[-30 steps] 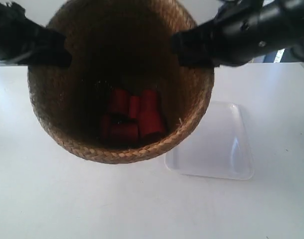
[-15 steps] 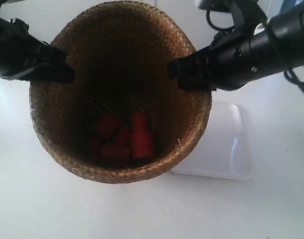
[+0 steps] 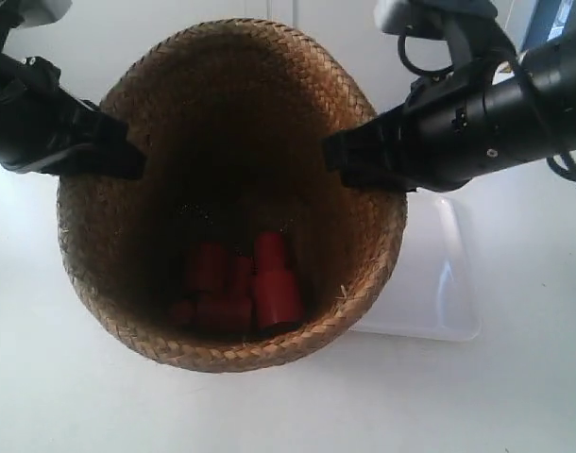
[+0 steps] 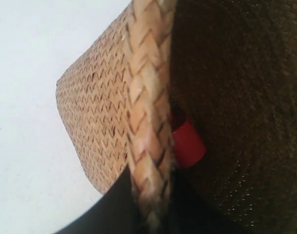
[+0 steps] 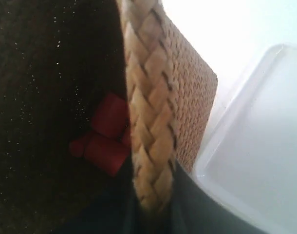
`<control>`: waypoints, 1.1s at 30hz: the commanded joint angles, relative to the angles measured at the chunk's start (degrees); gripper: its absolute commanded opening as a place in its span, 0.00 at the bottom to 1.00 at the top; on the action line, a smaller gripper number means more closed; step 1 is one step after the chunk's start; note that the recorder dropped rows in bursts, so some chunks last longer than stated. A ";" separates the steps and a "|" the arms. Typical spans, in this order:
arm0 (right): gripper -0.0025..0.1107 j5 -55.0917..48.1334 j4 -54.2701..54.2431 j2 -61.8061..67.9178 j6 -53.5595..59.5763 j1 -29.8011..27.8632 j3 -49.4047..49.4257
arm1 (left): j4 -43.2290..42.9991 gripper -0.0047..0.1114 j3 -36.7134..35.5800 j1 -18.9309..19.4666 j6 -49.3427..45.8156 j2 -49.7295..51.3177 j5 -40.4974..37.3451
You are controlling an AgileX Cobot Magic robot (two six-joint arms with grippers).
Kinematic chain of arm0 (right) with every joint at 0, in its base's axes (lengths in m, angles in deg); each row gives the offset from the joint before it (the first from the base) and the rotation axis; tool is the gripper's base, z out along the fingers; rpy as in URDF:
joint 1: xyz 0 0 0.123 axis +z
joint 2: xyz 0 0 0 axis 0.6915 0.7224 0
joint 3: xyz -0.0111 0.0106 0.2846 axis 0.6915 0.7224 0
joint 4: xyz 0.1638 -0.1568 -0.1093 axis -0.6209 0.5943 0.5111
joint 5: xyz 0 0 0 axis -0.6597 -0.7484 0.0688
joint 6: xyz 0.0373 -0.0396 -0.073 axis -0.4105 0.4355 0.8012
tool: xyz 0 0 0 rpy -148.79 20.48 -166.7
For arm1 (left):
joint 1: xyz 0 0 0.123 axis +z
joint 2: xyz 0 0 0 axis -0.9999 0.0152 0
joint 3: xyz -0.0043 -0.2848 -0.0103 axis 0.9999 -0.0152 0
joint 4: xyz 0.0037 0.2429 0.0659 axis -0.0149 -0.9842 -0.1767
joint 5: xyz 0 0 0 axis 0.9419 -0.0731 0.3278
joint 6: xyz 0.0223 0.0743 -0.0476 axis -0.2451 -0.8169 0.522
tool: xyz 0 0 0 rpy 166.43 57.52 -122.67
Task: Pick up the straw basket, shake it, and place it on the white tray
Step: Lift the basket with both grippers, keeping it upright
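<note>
The straw basket (image 3: 231, 193) hangs in the air, held by both arms at opposite sides of its braided rim. Several red cylinders (image 3: 239, 283) lie in its dark bottom. My left gripper (image 4: 151, 204) is shut on the braided rim (image 4: 147, 97), one finger outside and one inside the wall. My right gripper (image 5: 151, 202) is shut on the rim (image 5: 148, 97) the same way. In the exterior view the arm at the left (image 3: 52, 127) and the arm at the right (image 3: 458, 123) clamp the rim. The white tray (image 3: 439, 283) lies on the table, partly hidden behind the basket (image 5: 187, 112).
A white table (image 3: 515, 396) lies under everything. The tray (image 5: 265, 141) sits close below the basket's wall in the right wrist view. Red cylinders show inside the basket (image 4: 187, 144) (image 5: 107, 134).
The basket has dropped lower in the exterior view and tilted, more of its far rim showing. The red cylinders have shifted inside it. Both arms moved down with it.
</note>
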 commanded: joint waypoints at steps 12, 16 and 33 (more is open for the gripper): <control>0.02 2.98 2.70 -2.82 -1.54 2.06 2.47 | 3.78 0.04 -2.26 -0.53 -0.63 -3.49 0.70; 0.02 0.33 0.95 -4.51 -1.01 2.18 -0.84 | 7.08 0.04 1.03 -0.53 -1.26 -4.46 -1.77; 0.02 1.51 0.27 -5.21 -1.64 3.76 0.15 | 7.96 0.04 0.13 -0.83 -1.42 -4.84 -3.24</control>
